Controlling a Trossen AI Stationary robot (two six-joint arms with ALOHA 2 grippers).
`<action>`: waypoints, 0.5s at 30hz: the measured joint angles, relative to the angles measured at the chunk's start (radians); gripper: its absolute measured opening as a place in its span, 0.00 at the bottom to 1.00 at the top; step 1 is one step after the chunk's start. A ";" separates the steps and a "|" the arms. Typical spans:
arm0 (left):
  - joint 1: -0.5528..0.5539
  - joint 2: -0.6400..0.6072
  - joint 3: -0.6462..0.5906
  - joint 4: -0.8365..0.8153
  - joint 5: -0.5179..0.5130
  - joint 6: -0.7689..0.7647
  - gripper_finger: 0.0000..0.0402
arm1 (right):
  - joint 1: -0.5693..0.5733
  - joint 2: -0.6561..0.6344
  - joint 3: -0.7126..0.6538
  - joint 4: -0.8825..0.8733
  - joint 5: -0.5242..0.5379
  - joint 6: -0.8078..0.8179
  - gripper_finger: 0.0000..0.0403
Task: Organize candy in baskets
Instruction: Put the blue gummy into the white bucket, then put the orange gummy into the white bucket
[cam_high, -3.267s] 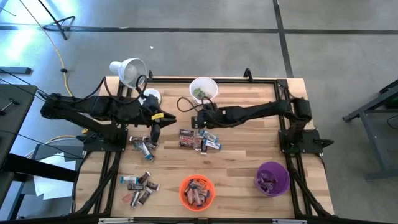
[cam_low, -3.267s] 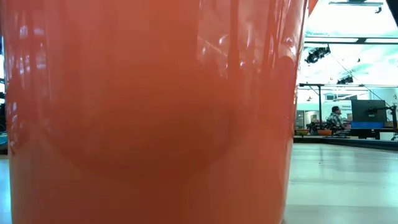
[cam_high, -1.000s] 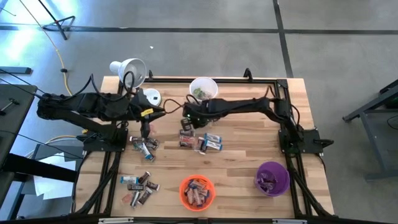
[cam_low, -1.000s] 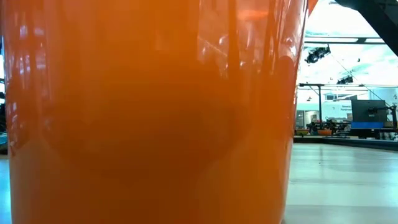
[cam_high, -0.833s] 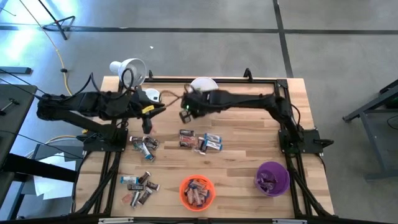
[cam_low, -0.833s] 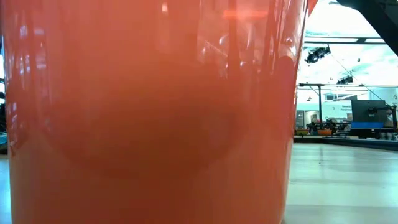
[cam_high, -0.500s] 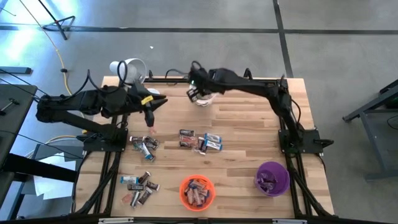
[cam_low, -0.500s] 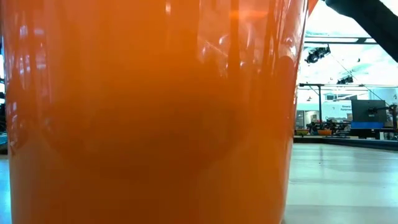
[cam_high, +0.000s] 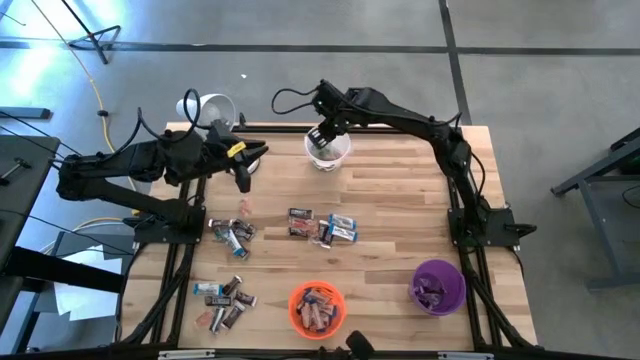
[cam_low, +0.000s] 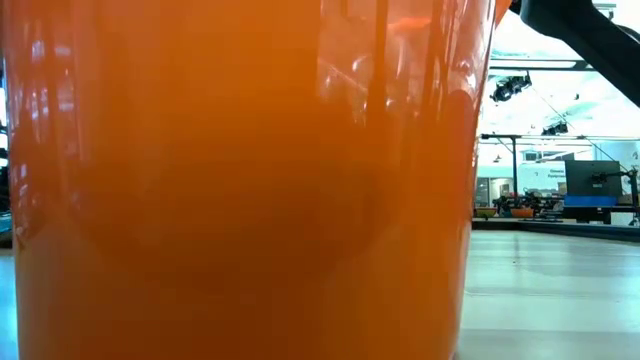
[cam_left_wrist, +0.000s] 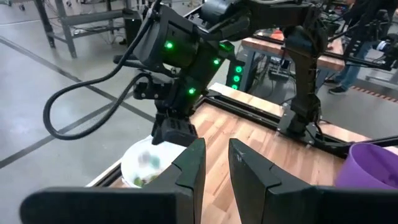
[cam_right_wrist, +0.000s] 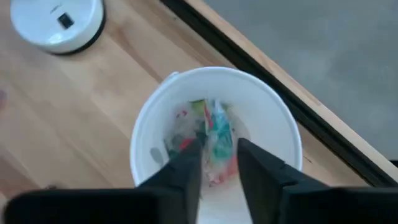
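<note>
Standing upright, white basket (cam_right_wrist: 214, 146), mouth upward

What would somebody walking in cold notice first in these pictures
The right gripper hangs directly over the small round white plastic basket at the wooden table's far edge, fingers parted, with colourful wrapped pieces already lying inside. The left gripper hovers nearby above a small pink candy. Loose wrapped bars still litter the middle, while the round orange plastic basket fills nearly the whole low view.
</note>
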 joint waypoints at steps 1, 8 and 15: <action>0.001 0.000 0.000 0.000 0.000 0.000 0.14 | 0.000 0.000 0.000 -0.004 0.000 0.000 0.30; 0.005 0.000 0.000 -0.008 0.005 0.000 0.14 | 0.024 0.000 0.000 -0.194 -0.290 0.105 0.44; 0.005 0.000 0.000 -0.045 0.019 0.000 0.14 | 0.196 0.000 0.000 -0.305 -0.334 0.105 0.42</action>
